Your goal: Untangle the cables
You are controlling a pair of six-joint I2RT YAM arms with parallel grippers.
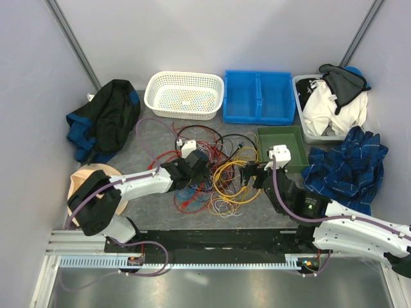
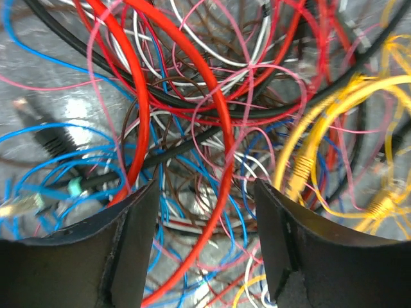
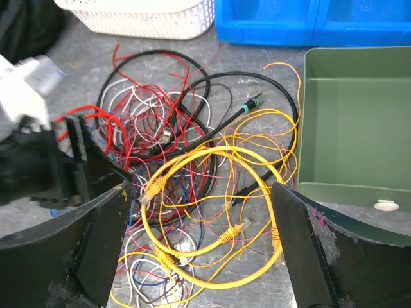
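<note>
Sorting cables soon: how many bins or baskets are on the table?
4: white basket at back left, blue bin beside it, grey bin holding clothes at back right, green tray in front.

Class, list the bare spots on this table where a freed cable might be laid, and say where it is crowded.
Bare table lies between the cables and the black rail. The green tray is almost bare inside. A smaller patch sits between the dark jacket and the cables. Crowded: the middle, where cables pile up.

Bright even light, wrist edges blurred
</note>
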